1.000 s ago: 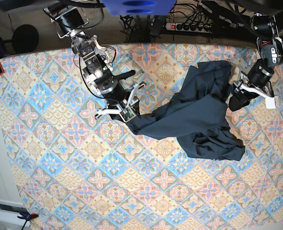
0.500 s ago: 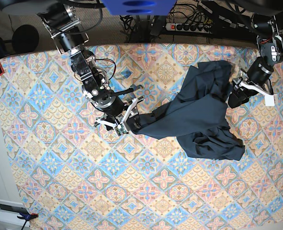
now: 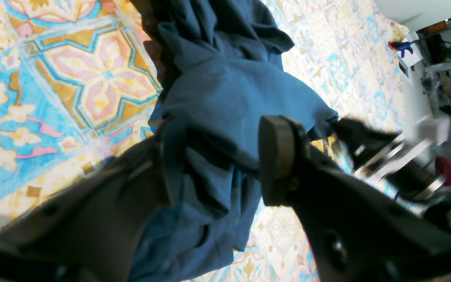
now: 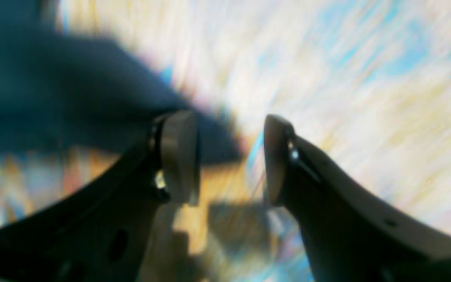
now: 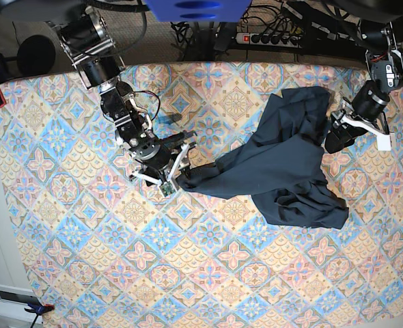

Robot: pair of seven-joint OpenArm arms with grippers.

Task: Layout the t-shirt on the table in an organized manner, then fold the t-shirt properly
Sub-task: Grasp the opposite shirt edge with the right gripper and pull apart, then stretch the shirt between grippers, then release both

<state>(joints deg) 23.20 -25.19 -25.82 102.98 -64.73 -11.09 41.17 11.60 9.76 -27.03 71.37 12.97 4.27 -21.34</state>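
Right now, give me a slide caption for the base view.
Crumpled navy t-shirt on the patterned table, open right gripper at its stretched corner, left gripper at its far edge.

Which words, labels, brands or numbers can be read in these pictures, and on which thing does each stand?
None can be read.
The dark navy cloth t-shirt shows no print.
The table's diamond-tile floral cloth carries only pattern.
The white box with a dark panel at the base view's lower left is too small to read.
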